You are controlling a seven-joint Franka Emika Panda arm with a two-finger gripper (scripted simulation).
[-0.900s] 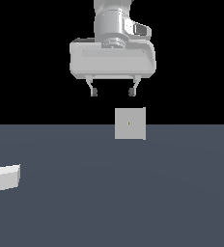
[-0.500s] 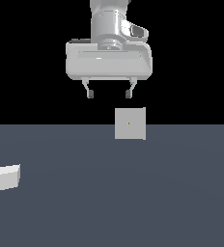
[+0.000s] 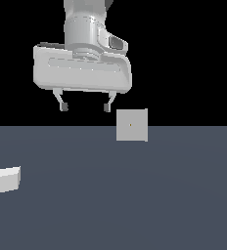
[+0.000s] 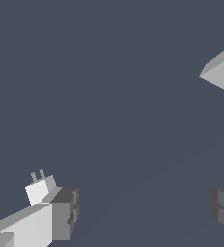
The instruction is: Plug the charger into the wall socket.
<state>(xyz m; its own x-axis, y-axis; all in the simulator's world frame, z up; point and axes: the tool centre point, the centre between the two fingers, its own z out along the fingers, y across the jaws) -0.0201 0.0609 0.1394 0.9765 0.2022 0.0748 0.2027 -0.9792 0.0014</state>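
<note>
gripper spread, empty, has drifted left in ext. view | charger near-left on floor, untouched | wall socket far, well apart | you're closing on charger; grasp not begun

We see the white two-fingered gripper hanging spread and empty above bare dark-grey floor. Nothing stands between it and the small off-white block charger. The flat light-grey square wall socket stands upright, well apart from that block.
</note>
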